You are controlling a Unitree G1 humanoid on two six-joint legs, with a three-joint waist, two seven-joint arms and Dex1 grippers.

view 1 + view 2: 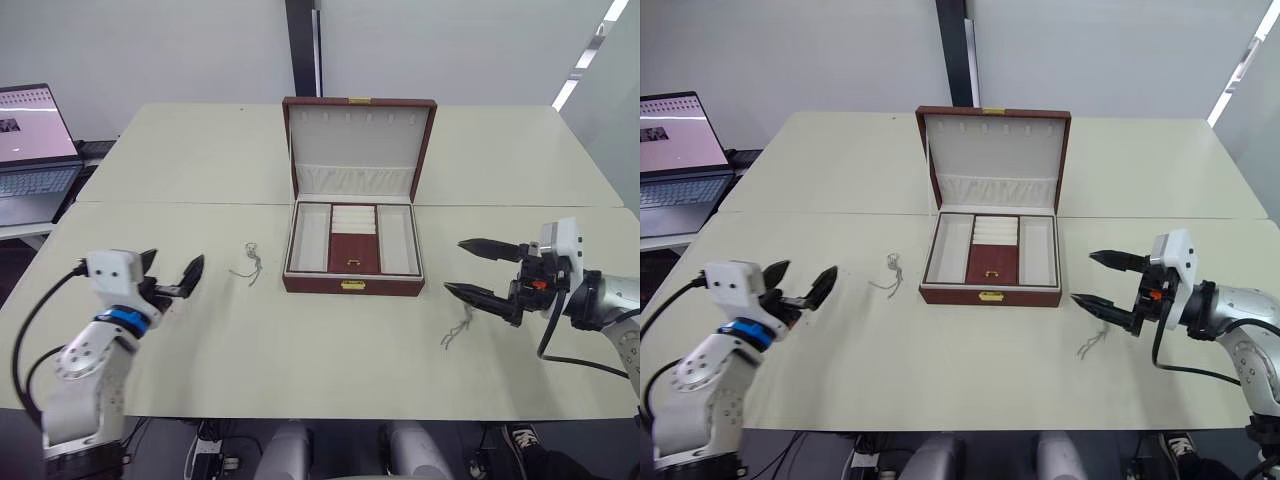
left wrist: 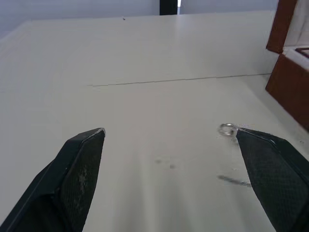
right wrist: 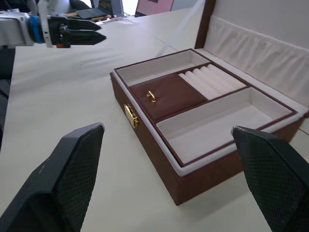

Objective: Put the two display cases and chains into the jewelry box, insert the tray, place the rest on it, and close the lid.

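Note:
The jewelry box (image 1: 320,285) stands open at the table's middle, its lid (image 1: 355,135) upright behind it. The tray (image 1: 352,252) sits inside the box; its compartments (image 3: 212,123) look bare. One chain (image 1: 249,262) lies left of the box, and its ring (image 2: 226,129) sits by a finger of my left gripper. Another chain (image 1: 457,327) lies at the right, just below my right gripper (image 1: 455,266). That gripper hovers open, pointing at the box's right side. My left gripper (image 1: 175,262) is open above the table, left of the first chain. The display cases are out of view.
A laptop (image 1: 30,140) sits open on a side desk at the far left. A seam (image 1: 180,203) runs across the cream table behind the box's front. The table's near edge (image 1: 330,415) lies close below both arms.

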